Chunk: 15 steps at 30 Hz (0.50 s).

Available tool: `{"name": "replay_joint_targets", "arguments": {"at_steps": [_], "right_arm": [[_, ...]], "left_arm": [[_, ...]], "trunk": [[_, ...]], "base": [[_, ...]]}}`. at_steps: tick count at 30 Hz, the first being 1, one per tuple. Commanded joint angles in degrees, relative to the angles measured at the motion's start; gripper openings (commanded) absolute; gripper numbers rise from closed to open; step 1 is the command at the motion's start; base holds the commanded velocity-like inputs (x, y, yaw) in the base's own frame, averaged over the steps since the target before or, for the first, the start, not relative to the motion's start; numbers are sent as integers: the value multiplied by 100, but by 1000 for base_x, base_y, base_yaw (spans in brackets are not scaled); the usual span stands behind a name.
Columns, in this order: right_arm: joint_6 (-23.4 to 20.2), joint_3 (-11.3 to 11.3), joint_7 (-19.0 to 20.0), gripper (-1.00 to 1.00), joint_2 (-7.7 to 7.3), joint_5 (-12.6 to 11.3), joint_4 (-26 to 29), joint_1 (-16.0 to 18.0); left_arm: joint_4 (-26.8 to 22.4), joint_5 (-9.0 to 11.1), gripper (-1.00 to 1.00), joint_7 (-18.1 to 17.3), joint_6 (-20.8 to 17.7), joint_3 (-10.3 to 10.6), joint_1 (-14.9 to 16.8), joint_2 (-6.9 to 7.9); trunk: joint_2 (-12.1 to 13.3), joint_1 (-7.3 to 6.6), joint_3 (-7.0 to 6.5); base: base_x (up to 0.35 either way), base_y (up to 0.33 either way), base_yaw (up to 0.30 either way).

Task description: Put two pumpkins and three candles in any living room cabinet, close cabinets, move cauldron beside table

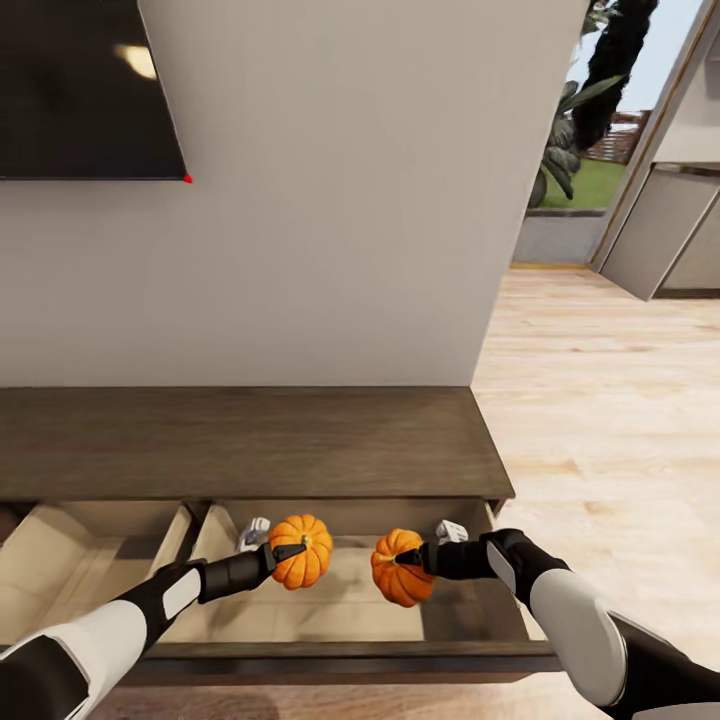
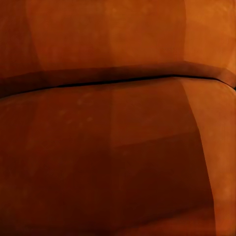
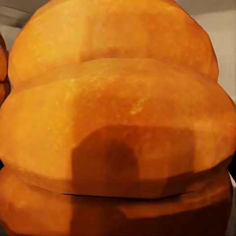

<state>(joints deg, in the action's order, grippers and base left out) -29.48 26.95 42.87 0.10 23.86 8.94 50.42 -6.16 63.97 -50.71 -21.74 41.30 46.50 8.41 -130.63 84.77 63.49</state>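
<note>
Head view: two pumpkins are held low in the frame over the open drawer of the cabinet (image 1: pixel 250 440), the left pumpkin (image 1: pixel 303 551) clenched by the left gripper (image 1: pixel 283 552), the right pumpkin (image 1: pixel 398 570) by the right gripper (image 1: pixel 412 558). Left wrist view: ribbed orange skin (image 2: pixel 118 147) is seen pressed close. Right wrist view: the right pumpkin's (image 3: pixel 118 123) bulging ribs are seen at centre.

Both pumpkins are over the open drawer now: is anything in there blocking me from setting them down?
Nothing visible. The left pumpkin and right pumpkin hang over the open drawer of the cabinet, whose pale floor looks bare beneath them.
</note>
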Motion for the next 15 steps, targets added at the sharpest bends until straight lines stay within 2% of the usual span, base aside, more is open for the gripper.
{"name": "replay_joint_targets", "arguments": {"at_steps": [1, 5, 15], "right_arm": [[-4, 3, -4, -100, 3, -6, 1, -2], [-20, 3, -30, -100, -10, -12, 2, -2], [-21, 2, -10, -100, -8, -10, 4, -2]], "left_arm": [[0, 2, -100, 0, -5, -8, 0, -5], [20, -5, -100, 2, -26, -8, 0, -14], [-12, -12, -100, 0, -15, 1, 0, -46]], "trunk": [[0, 0, 0], [0, 0, 0], [0, 0, 6]], "base": [[0, 0, 222], [0, 0, 182], [0, 0, 11]]}}
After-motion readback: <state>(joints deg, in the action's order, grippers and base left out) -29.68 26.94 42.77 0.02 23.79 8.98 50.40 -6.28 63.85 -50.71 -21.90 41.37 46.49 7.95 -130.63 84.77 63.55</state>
